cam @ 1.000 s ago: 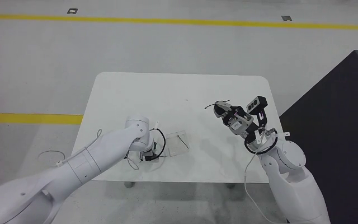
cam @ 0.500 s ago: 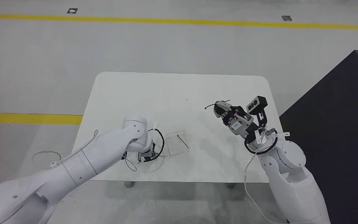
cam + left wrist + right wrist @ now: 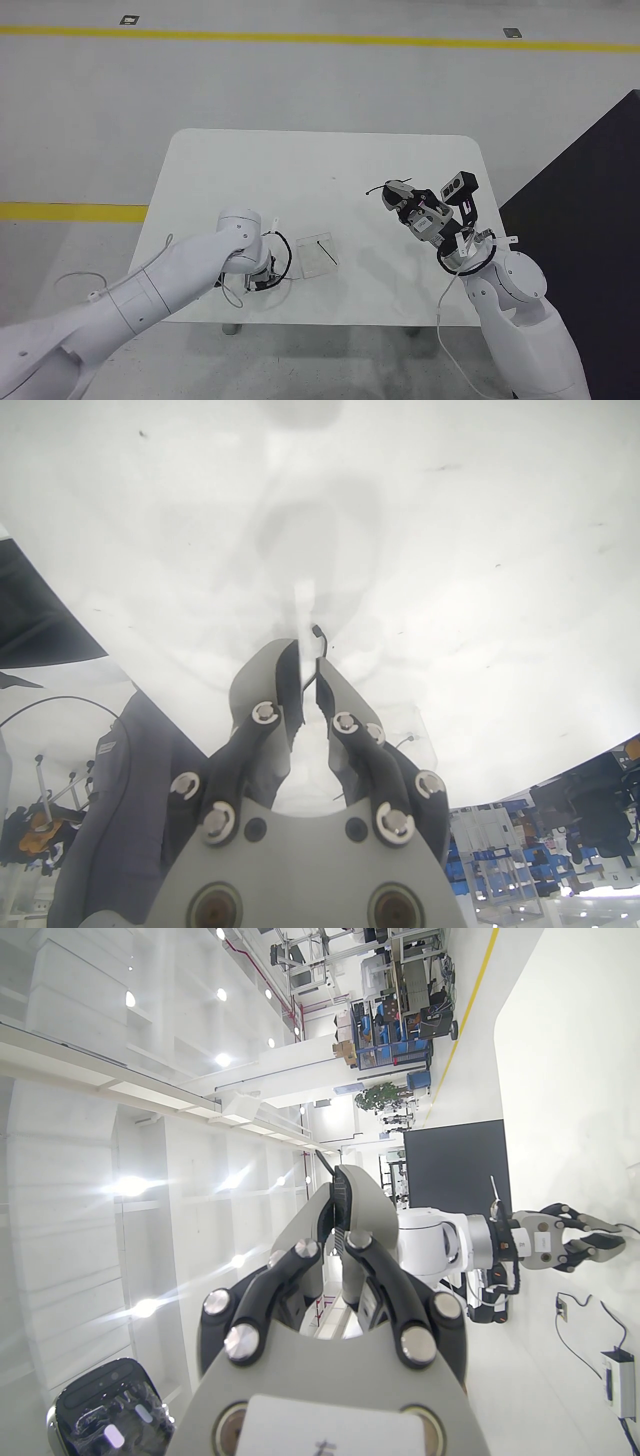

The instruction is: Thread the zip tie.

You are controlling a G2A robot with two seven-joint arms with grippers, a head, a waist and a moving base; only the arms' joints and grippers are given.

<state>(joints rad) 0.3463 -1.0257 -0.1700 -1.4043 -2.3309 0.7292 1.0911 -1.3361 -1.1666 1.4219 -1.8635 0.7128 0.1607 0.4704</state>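
The zip tie (image 3: 324,1163) is clamped in my right gripper (image 3: 336,1188), above the table (image 3: 300,160), with an end sticking out on each side. My left gripper (image 3: 309,665), well apart and low at the table's near side, is pinched on a thin black strap (image 3: 320,639). I judge that I should first line up both ends, then approach slowly, because such tips bend easily.

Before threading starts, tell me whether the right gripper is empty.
No: the right gripper is shut on the black zip tie, whose ends stick out past it.
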